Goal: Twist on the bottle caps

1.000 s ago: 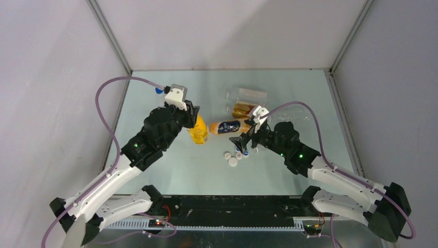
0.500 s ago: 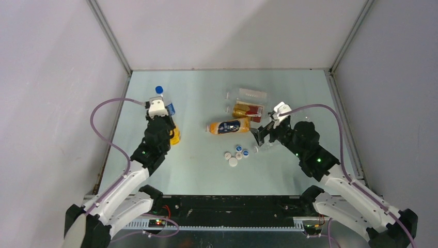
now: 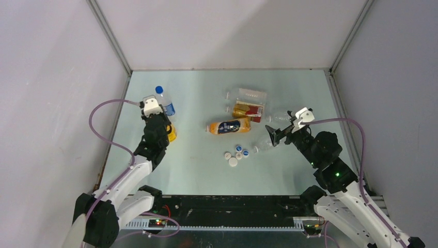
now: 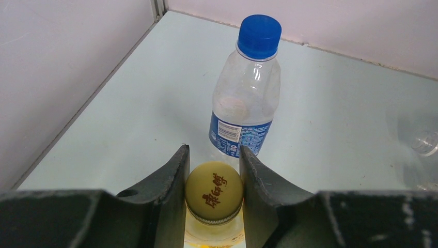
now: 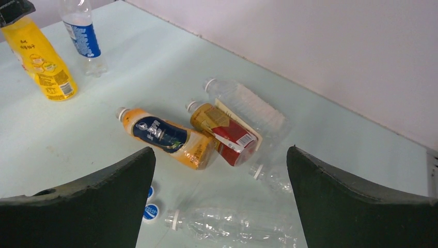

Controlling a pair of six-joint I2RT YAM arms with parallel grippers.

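My left gripper (image 4: 214,173) is shut on the yellow cap (image 4: 214,191) of the upright orange-yellow bottle (image 3: 172,134), close in front of a standing clear bottle with a blue label (image 4: 247,98) and a blue cap. My right gripper (image 5: 221,151) hangs wide open and holds nothing, above a clear bottle (image 5: 232,225) lying uncapped. An orange bottle with a dark-blue label (image 5: 165,137) and a gold-and-red one (image 5: 224,129) also lie uncapped mid-table. Several loose white and blue caps (image 3: 235,153) sit just in front of them.
Another clear bottle (image 3: 248,94) lies behind the gold-and-red one, and a small clear one (image 5: 271,178) lies to its right. The enclosure's left wall (image 3: 62,103) stands close to my left arm; the back wall (image 3: 227,36) rises behind the bottles.
My left arm carried the orange-yellow bottle leftward and now holds it beside the blue-capped bottle. My right arm drew back to the right, away from the loose caps, still open.
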